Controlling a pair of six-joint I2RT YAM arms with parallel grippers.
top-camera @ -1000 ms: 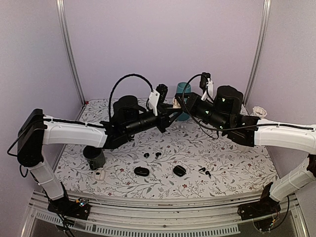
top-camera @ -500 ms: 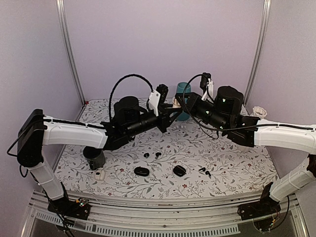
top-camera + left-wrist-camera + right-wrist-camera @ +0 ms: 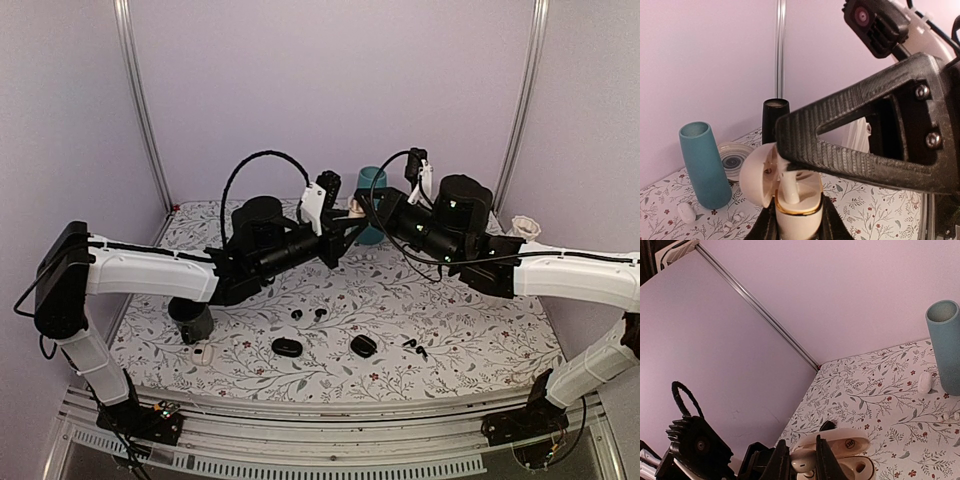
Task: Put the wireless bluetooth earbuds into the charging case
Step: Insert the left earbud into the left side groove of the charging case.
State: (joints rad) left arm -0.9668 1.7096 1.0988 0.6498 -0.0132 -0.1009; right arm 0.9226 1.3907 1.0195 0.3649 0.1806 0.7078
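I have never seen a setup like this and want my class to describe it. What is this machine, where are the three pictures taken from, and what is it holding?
These are two robot arms bolted at the near edge of the table. One picture looks down from above and behind; the other two come from a camera on each wrist. The left gripper is shut on an open cream charging case; the right gripper pinches a white earbud at its opening. On the table sit two black cases, tiny black earbuds and a teal cup.

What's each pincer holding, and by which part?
The left pincer grips the open cream case by its lower body; right pincer pinches a white earbud by its rounded end.
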